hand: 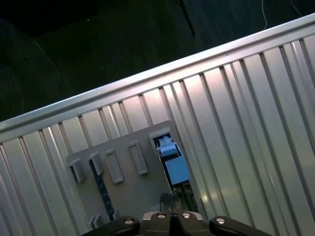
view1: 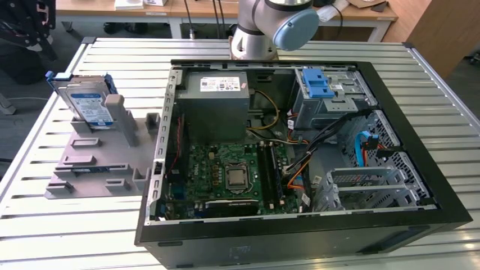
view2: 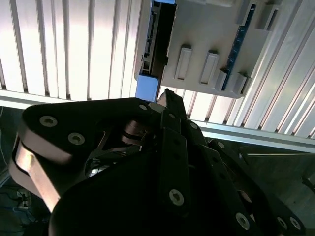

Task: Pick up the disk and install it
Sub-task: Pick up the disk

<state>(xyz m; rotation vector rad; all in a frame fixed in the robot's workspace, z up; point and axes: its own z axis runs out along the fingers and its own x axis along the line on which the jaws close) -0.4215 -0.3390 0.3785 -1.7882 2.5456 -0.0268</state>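
Note:
The disk (view1: 85, 104) is a silver drive with a blue-and-white label in a blue carrier. It stands upright in a grey holder (view1: 101, 160) on the slatted table, at the exterior view's left of the open computer case (view1: 390, 225). In the second wrist view the disk (view2: 156, 44) shows edge-on, with my black gripper (view2: 165, 98) above it, its tip close to the carrier's blue end. The first wrist view looks down on the disk's blue carrier (hand: 175, 168) and the holder (hand: 130, 191), with the gripper (hand: 171, 222) at the picture's edge. Nothing is held.
Inside the case are a grey power-supply box (view1: 217, 104), a motherboard (view1: 229, 174), and a metal cage with a light-blue latch (view1: 321, 84). The arm's base (view1: 259, 34) stands behind the case. The table's edge rail (hand: 147, 78) and dark floor lie beyond the holder.

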